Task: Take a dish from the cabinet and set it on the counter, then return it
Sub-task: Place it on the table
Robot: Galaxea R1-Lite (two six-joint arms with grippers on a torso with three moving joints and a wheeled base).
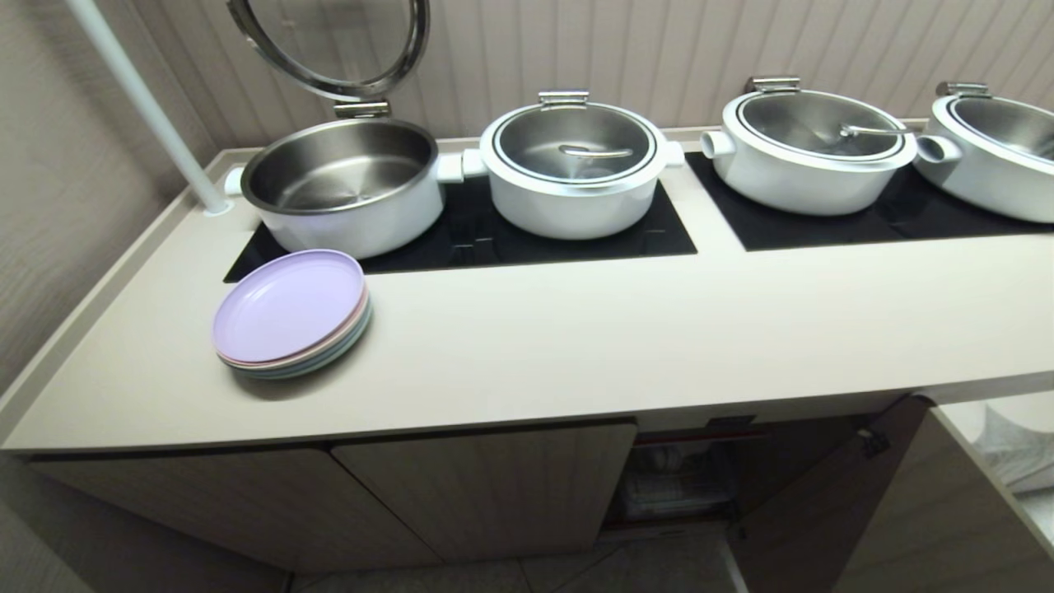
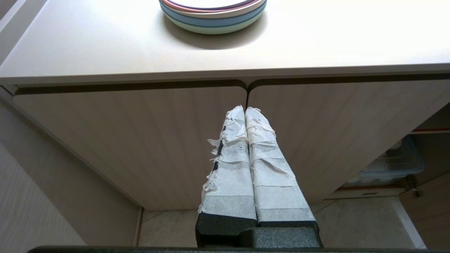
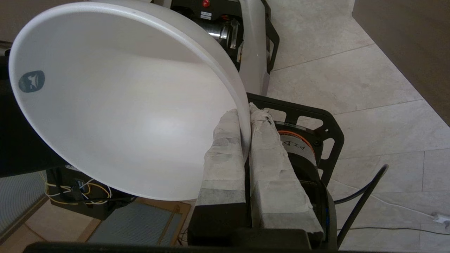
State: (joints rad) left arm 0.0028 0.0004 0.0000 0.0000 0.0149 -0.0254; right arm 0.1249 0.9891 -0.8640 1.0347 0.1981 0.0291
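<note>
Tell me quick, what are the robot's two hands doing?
Left gripper: shut, empty, in front of the closed cabinet doors.
Right gripper: shut on the rim of a white dish, held above the floor.

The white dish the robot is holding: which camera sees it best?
The right wrist view. The white dish fills it, its rim pinched by the right end effector. The head view and left wrist view show none of it.
</note>
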